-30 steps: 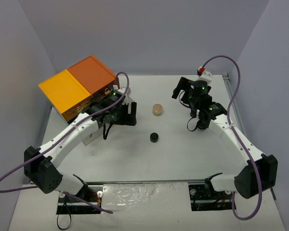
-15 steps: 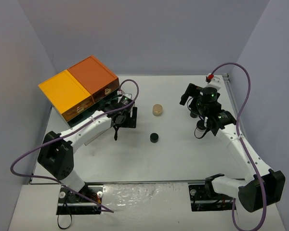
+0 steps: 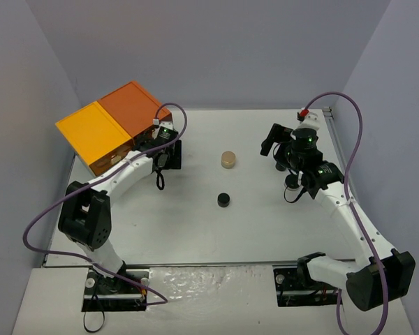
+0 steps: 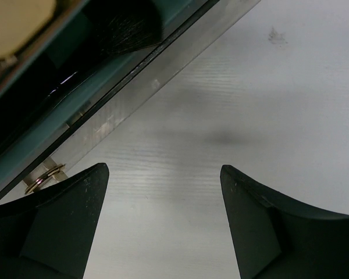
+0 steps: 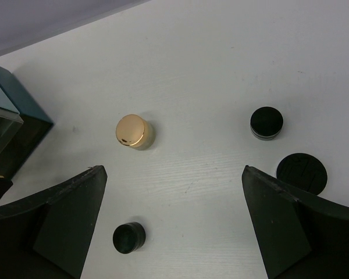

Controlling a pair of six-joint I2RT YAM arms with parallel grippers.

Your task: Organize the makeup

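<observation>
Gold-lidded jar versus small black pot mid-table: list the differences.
The gold-lidded jar has a gold top; the small black pot is black all over. The jar looks wider than the pot. The jar stands farther back on the table, the pot nearer the front. Both are round and upright.

Tool (image 4: 164,224) spread wide; brush (image 4: 125,26) inside cabinet (image 4: 64,116).

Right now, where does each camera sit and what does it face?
Top: above, behind the robot, looking down on table and cabinet; both arms show.
Left wrist: left arm, close on the cabinet's front and a brush; open left pincer shows.
Right wrist: above the table, looking down at jar and compacts; open right pincer shows.
Shared: top and right wrist both show the jar.
</observation>
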